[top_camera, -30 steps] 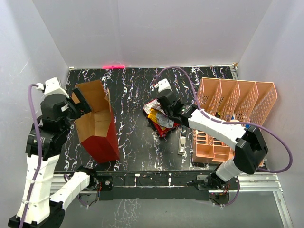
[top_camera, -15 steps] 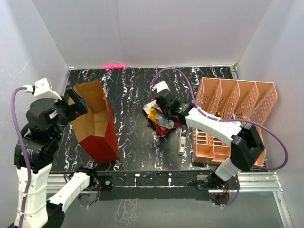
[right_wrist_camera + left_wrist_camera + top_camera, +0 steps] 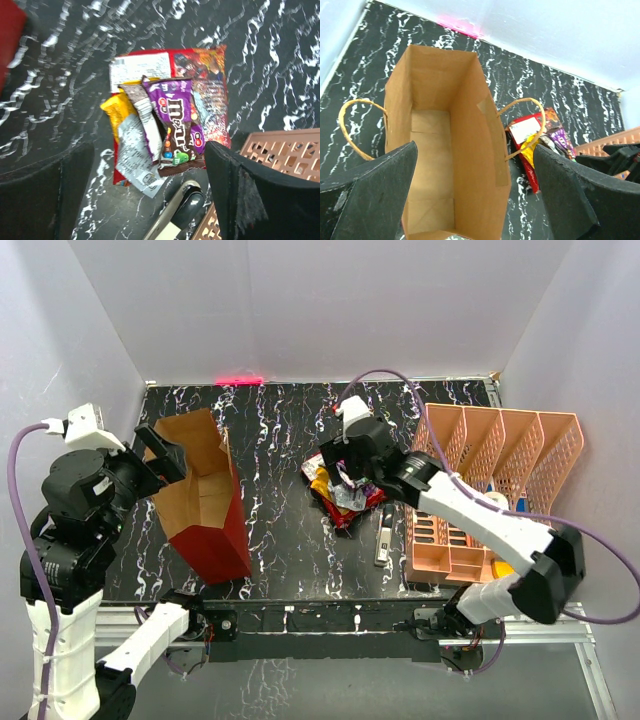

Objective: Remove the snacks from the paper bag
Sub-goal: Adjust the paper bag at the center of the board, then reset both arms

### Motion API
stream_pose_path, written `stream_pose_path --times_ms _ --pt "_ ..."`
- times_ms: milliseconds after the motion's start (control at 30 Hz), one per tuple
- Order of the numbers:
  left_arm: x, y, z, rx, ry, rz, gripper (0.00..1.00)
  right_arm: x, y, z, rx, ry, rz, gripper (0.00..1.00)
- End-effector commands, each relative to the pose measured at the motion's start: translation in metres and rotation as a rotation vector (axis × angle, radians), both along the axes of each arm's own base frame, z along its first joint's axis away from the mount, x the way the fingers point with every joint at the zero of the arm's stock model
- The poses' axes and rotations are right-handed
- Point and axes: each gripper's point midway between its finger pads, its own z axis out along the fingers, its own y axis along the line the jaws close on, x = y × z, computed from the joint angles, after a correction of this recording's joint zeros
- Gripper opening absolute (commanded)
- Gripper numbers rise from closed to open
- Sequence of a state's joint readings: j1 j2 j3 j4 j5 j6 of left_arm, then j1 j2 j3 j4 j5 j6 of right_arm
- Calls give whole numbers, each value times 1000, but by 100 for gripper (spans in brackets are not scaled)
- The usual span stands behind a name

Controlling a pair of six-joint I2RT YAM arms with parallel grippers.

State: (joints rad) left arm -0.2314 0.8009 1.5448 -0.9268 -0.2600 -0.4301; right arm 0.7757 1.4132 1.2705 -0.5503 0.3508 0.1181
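the red paper bag (image 3: 205, 510) stands upright and open on the left of the black marbled tabletop (image 3: 280, 440), its brown floor visible. the left gripper (image 3: 470, 200) hovers over its mouth, jaws spread wide. the snacks (image 3: 150, 135) lie heaped on the tabletop to the bag's right, near an orange rack (image 3: 500, 470), a purple packet (image 3: 177, 120) on top, beneath the right gripper (image 3: 150, 195), also spread wide and holding nothing

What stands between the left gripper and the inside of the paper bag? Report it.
Nothing visible. The left gripper hangs open above the paper bag, whose mouth is open and whose brown inside shows no packets. The snacks lie on the table beside it.
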Motion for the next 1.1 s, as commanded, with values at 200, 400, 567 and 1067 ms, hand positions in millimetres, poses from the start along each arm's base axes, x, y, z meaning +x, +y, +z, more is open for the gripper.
stream_pose_path --times_ms 200,400,567,1067 --pt "1 -42 19 -129 -65 -198 98 -72 -11 125 543 -302 178 98" --pt "-2 -38 47 -89 -130 -203 98 -104 -109 231 662 -581 -62 98" --pt "-14 -27 86 -73 -255 -174 98 -143 -145 296 757 -680 -50 98" --pt "-68 8 160 -131 -679 -51 98 -173 -204 346 854 -771 -187 98"
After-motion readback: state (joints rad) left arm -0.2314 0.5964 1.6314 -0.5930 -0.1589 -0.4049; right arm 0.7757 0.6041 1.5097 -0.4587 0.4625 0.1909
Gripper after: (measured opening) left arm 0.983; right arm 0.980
